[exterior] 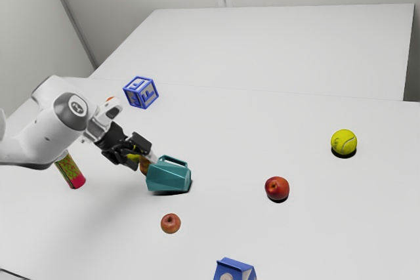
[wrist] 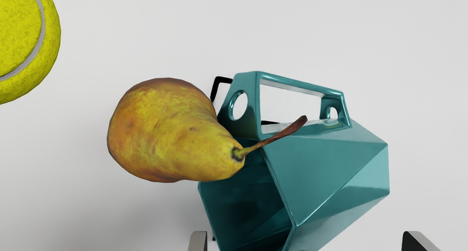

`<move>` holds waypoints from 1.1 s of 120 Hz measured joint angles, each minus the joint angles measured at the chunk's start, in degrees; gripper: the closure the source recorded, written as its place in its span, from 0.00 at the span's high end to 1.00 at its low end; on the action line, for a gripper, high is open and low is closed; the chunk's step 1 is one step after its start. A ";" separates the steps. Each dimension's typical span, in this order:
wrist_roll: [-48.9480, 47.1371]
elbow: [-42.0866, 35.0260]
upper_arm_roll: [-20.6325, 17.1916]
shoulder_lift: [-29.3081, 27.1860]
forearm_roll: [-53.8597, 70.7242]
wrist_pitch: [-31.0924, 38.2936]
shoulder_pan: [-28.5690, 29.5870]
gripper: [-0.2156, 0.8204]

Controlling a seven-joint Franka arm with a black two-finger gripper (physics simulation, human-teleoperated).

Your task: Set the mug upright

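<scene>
Mug (exterior: 169, 178), teal, 1 pc.: on its side on table (exterior: 98, 234), handle uppermost, mouth toward pear (wrist: 164, 134). Gripper (wrist: 308, 240), 1 pc.: close by mug, fingers wide apart, nothing clamped; we judge the spread is for straddling mug's body, prior to tipping it mouth-up. Pear: at mug's mouth, stem overlapping rim in wrist view; contact w/ mug we can't confirm, poss. obstruction. Obscured/cropped: part of mug's mouth, behind pear; mug's body, cut by wrist view's edge; tennis ball (wrist: 25, 35), past pear from mug, partly out of frame; blue carton (exterior: 234, 271), well apart from mug, also cropped.
</scene>
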 joint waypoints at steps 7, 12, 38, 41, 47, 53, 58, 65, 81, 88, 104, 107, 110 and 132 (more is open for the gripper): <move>1.14 -0.07 -0.01 0.27 -1.11 0.29 0.01 0.77; 1.97 -0.39 0.01 0.34 -2.23 0.46 -0.01 0.77; 7.30 -2.19 0.01 1.28 -9.99 1.70 0.02 0.77; 7.91 -2.28 0.01 1.34 -10.75 1.78 0.01 0.77; 9.20 -2.41 0.00 1.70 -12.46 1.91 0.01 0.77; 10.44 -2.44 -0.01 1.93 -13.73 2.01 0.00 0.77; 11.47 -2.47 -0.02 2.10 -14.79 2.07 0.00 0.77; 12.97 -2.49 -0.02 2.49 -16.36 2.14 -0.01 0.77; 16.48 -2.87 -0.02 3.21 -20.12 2.23 -0.10 0.77; 18.01 -3.29 -0.02 3.31 -21.75 2.21 -0.20 0.77; 21.03 -3.86 -0.02 3.39 -24.33 1.98 -0.48 0.77; 21.62 -3.91 -0.02 3.43 -25.01 1.94 -0.55 0.77; 22.26 -3.94 -0.02 3.53 -25.85 1.91 -0.63 0.77; 26.51 -4.08 -0.09 3.91 -30.06 1.67 -1.17 0.74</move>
